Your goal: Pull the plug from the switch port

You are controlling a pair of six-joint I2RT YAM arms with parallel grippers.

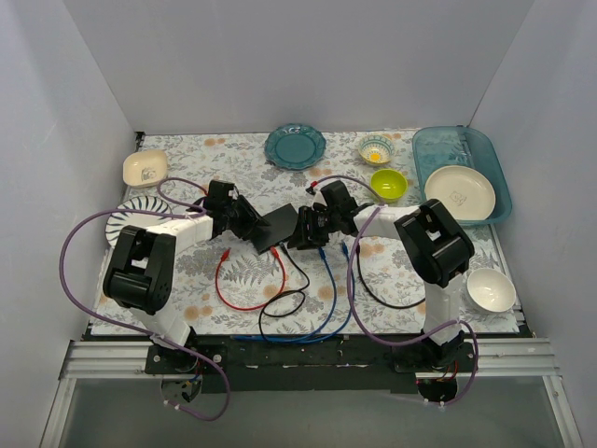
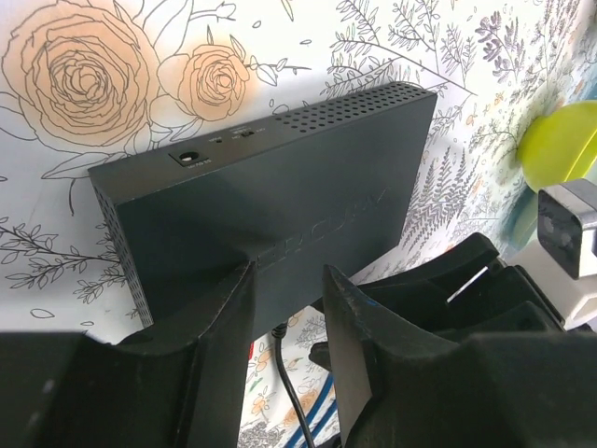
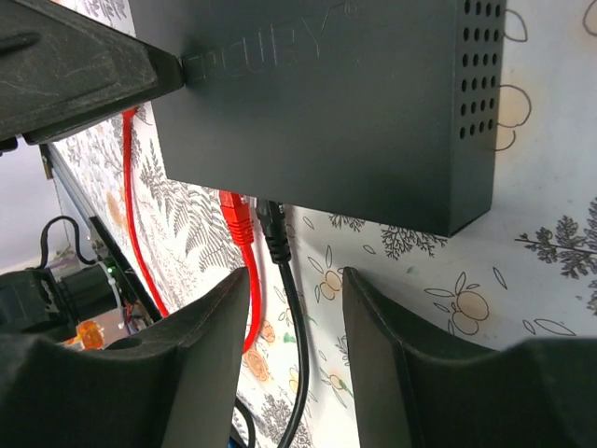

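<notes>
Roughly at the middle of the floral bench (image 1: pixel 187 271) lies the switch (image 1: pixel 278 227), a flat black box turned askew, with an arm reaching in on it from either side. The left pincer (image 1: pixel 244 221) meets it from the left. In its own wrist view its fingers (image 2: pixel 229 327) stand narrow at the edge of the box where the cables leave, and the right wrist view shows one black fingertip touching the lettered top face. Whether the pair actually clamps the box cannot be told, though it looks likely. The right pincer (image 3: pixel 297 285) comes from the other side with its jaws apart, holding nothing. Just ahead of it a red plug (image 3: pixel 235 213) and a black plug (image 3: pixel 271 224) sit side by side in the sockets along the switch's long edge. The black cable (image 3: pixel 300 364) runs down through the gap between the right pincer's fingers without clearly touching either. The red cable (image 3: pixel 252 308) passes just beside the finger on the left of that view.
</notes>
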